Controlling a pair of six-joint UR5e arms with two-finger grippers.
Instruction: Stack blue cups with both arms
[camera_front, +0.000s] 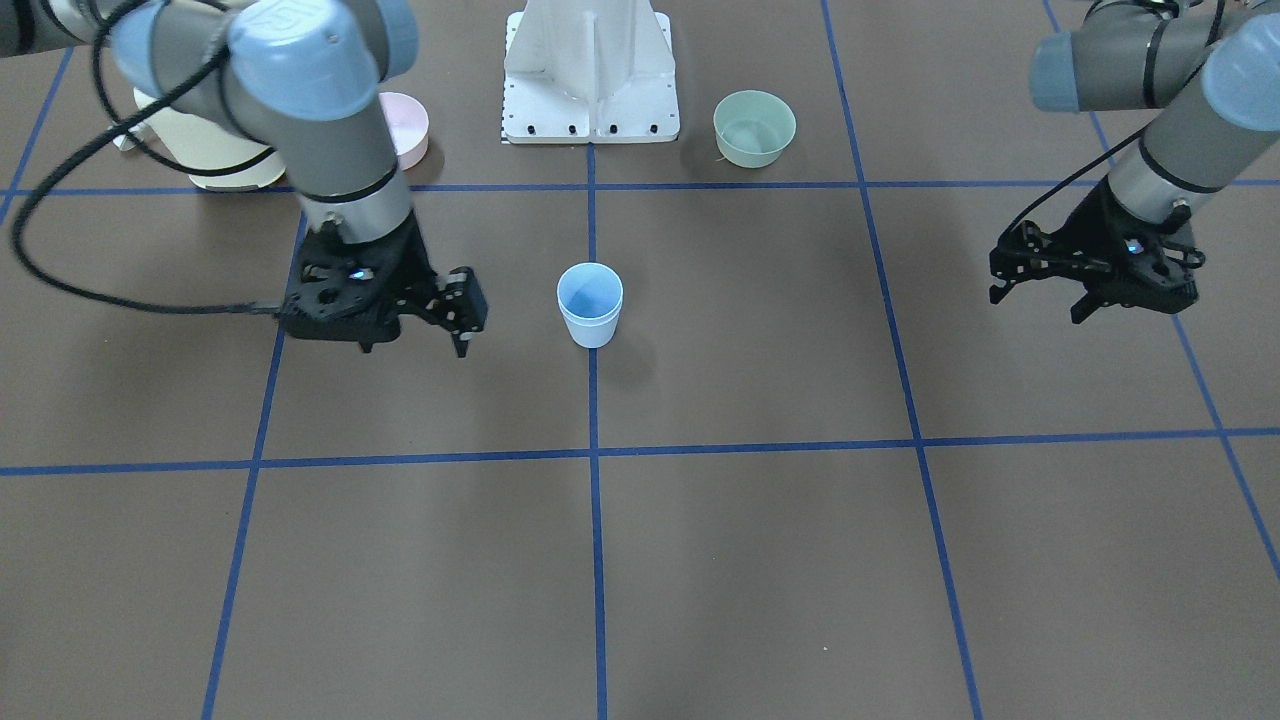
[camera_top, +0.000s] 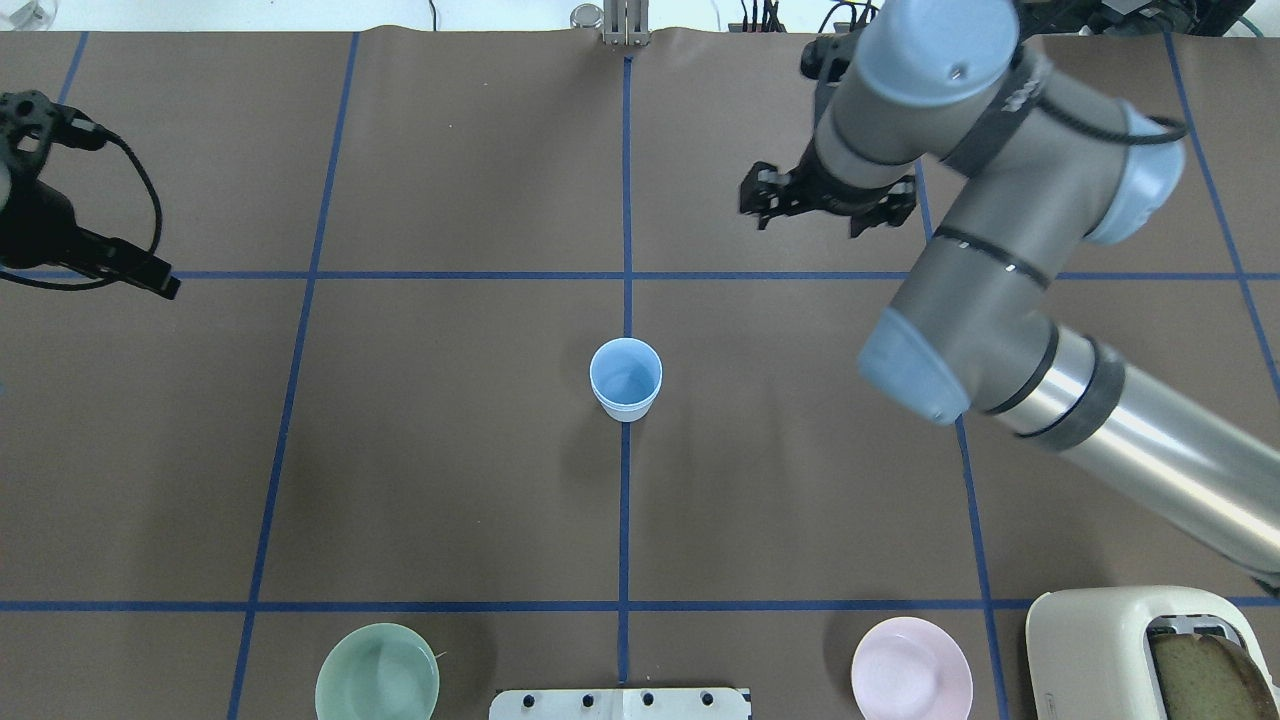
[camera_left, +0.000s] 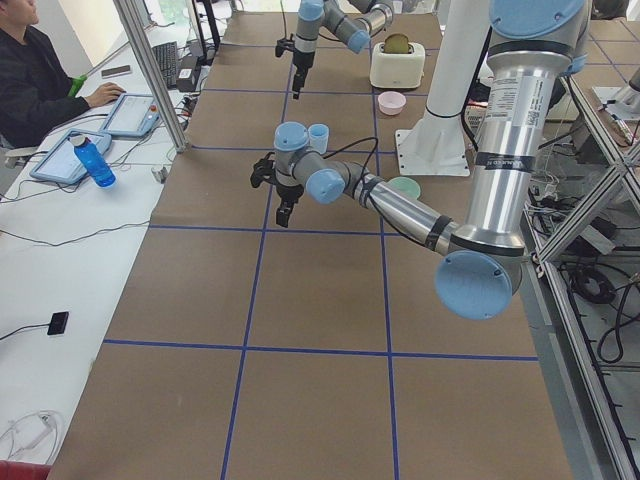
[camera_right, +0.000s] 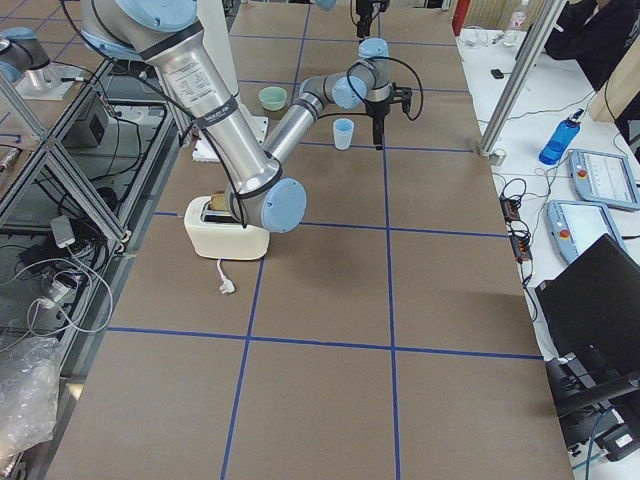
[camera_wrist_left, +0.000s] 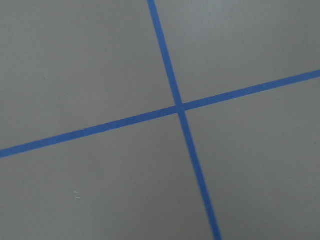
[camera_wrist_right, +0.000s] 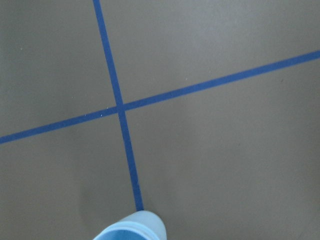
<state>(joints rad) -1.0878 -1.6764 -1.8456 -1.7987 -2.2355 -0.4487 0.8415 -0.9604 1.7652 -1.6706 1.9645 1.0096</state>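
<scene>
A pale-blue cup stands upright on the centre tape line. A second rim line just under its top suggests two blue cups nested together. My right gripper hovers beside it on the robot's right, a short gap away. It is open and holds nothing. My left gripper hangs far off on the other side, also open with nothing in it. In the right wrist view the cup's rim shows at the bottom edge. Only bare table and tape show in the left wrist view.
A green bowl and a pink bowl flank the white base column. A cream toaster holding bread stands by the pink bowl. A seated person works at the far side table.
</scene>
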